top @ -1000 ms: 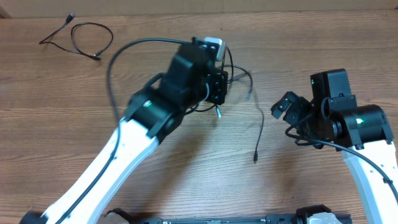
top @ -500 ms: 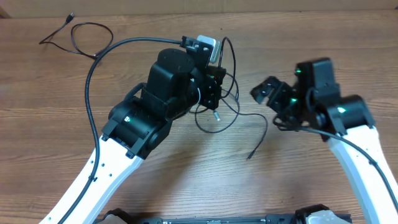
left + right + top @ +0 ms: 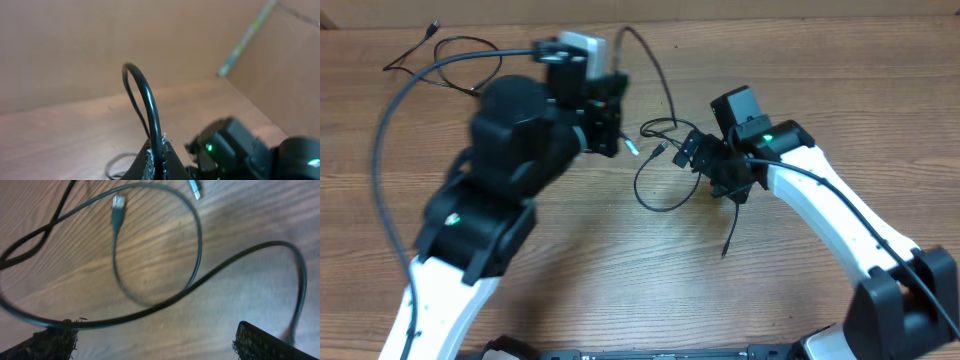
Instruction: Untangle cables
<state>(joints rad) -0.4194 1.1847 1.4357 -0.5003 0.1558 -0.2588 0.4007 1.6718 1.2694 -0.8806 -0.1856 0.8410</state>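
Where the left end effector grips, the cable disappears.

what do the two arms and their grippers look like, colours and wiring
Both the left arm and right arm have white tubular links, bulky black joint housings with small green lights, and a thick black wire along each. The left gripper and right gripper are black with rough dark finger pads.

Looped cables on the tabletop between left claw and right claw; lone cable way back-left.
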